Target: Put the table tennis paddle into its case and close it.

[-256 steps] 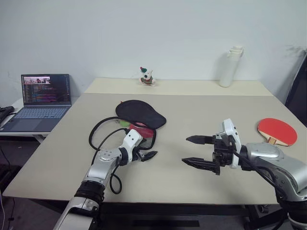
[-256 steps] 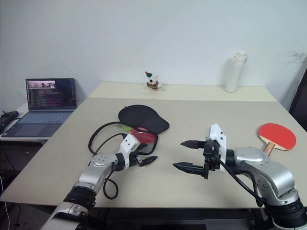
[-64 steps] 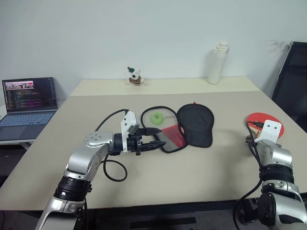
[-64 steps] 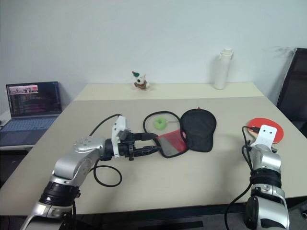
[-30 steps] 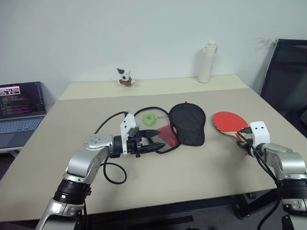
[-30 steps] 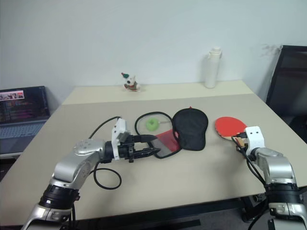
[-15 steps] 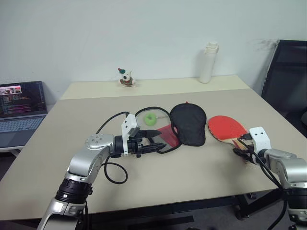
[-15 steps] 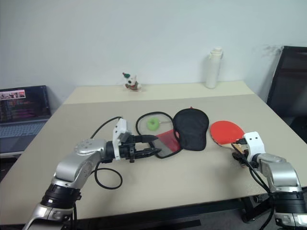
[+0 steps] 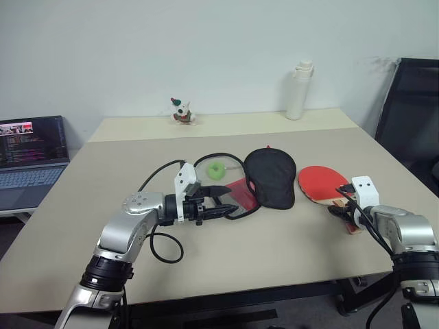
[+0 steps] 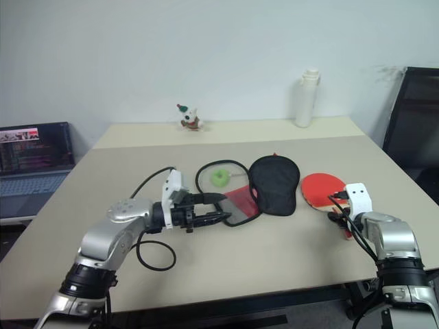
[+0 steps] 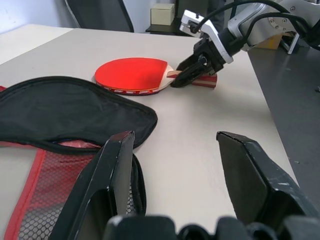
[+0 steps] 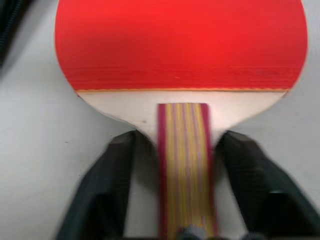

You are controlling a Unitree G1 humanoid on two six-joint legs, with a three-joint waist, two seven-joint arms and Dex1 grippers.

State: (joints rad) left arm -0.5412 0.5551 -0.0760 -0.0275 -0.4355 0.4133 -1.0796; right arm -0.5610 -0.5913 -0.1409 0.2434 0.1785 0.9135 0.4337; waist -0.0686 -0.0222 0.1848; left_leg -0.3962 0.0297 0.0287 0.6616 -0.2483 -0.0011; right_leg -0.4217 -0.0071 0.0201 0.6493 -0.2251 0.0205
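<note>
The paddle [image 9: 322, 184] lies flat on the table, red face up, with its striped wooden handle [image 12: 185, 165] pointing at my right arm. My right gripper [image 9: 341, 209] straddles the handle just below the blade. Its black fingers [image 12: 117, 175] stand a little off each side, open. The case [image 9: 269, 177] lies unzipped to the paddle's left, black flap up, with the red mesh side [image 9: 240, 194] and green charm [image 9: 217, 171] beside it. My left gripper [image 9: 230, 205] is open at the mesh side, one finger [image 11: 115, 170] over the zip edge.
A white bottle [image 9: 296, 90] and a small figurine [image 9: 181, 111] stand at the back of the table. A laptop [image 9: 31, 151] sits on a side desk at the left, and a black chair [image 9: 411, 110] stands at the right. A black cable [image 9: 161, 247] loops under my left arm.
The paddle has been drawn left, closer to the case. In the last half second my right gripper slid up the handle toward the blade. The left arm rose and shifted earlier, then kept still.
</note>
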